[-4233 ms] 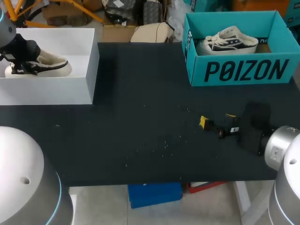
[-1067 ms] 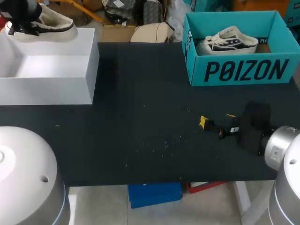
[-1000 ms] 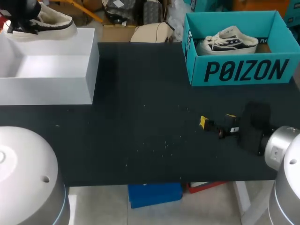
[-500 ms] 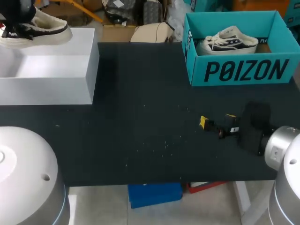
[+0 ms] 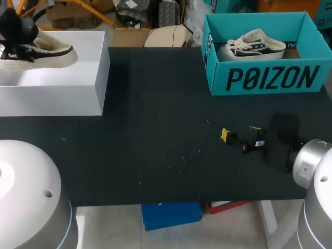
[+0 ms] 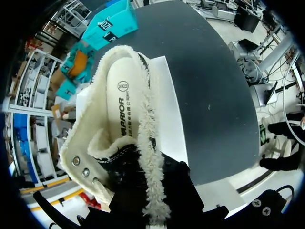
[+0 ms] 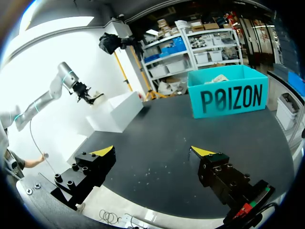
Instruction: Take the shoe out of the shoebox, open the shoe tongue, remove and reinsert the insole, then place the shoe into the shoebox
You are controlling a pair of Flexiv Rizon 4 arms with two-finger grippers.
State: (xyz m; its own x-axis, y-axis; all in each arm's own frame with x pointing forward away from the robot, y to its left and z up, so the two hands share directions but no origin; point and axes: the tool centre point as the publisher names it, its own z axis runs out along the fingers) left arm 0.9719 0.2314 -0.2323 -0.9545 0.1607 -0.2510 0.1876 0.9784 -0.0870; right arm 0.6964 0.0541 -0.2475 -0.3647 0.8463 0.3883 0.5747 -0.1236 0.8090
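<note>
Teal box (image 5: pixel 270 79) with sneaker (image 5: pixel 254 45) far right, shoe (image 5: pixel 45 52) held over white shoebox (image 5: pixel 57 98)

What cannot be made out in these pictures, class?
Head view: the left gripper covers one end of the shoe; the picture's edge cuts off the white shoebox.
Left wrist view: the shoe hides most of the shoebox.
Right wrist view: the shoe is too small for detail.
</note>
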